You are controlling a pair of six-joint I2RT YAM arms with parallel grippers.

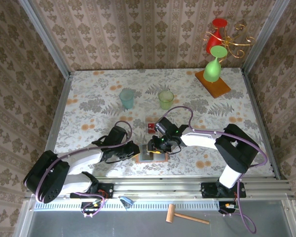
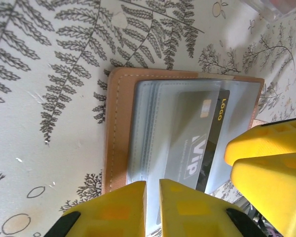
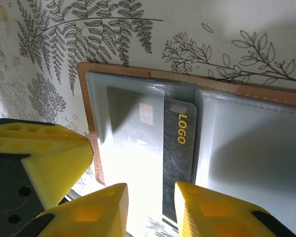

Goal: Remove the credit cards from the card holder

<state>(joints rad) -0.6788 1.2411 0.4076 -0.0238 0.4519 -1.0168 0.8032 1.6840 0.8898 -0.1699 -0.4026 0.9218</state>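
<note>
The card holder (image 1: 151, 156) lies open and flat on the counter (image 1: 98, 106) at its near edge, between both grippers. One dark credit card (image 3: 179, 148), marked LOGO and VIP, sits partly uncovered in a grey-blue pocket.

Left gripper (image 2: 153, 210): fingers narrow, not yet pinching the holder's edge.

Right gripper (image 3: 151, 212): fingers apart, holding nothing, close to the card's exposed strip.

Expect the card to be light, thin, stiff and slick. The holder is soft and likely to slide or lift unless restrained. Take the card across its flat faces at the exposed strip and draw it along the pocket.
</note>
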